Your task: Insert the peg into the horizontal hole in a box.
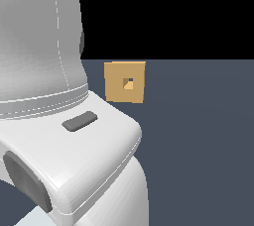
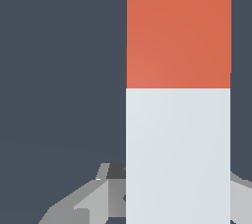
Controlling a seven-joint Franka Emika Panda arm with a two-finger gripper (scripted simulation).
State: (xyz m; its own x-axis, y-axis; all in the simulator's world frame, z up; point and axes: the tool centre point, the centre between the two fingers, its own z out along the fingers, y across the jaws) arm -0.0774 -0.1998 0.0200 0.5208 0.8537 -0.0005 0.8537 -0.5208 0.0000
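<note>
The peg (image 2: 178,120) fills the wrist view close up: a light grey-white bar with a red-orange end segment (image 2: 178,29). My gripper (image 2: 178,193) straddles the white part, one grey finger (image 2: 106,193) on each side pressed against the bar's edges, shut on it. In the exterior view the tan box (image 1: 125,82) stands upright on the dark floor, and the horizontal hole (image 1: 128,83) shows as a small square opening in the centre of its face. The arm hides most of the peg and the gripper in that view.
The arm's large white links (image 1: 54,121) fill the exterior view's left and lower part, overlapping the box's lower left corner. Dark grey-blue floor (image 1: 198,145) spreads to the exterior view's right.
</note>
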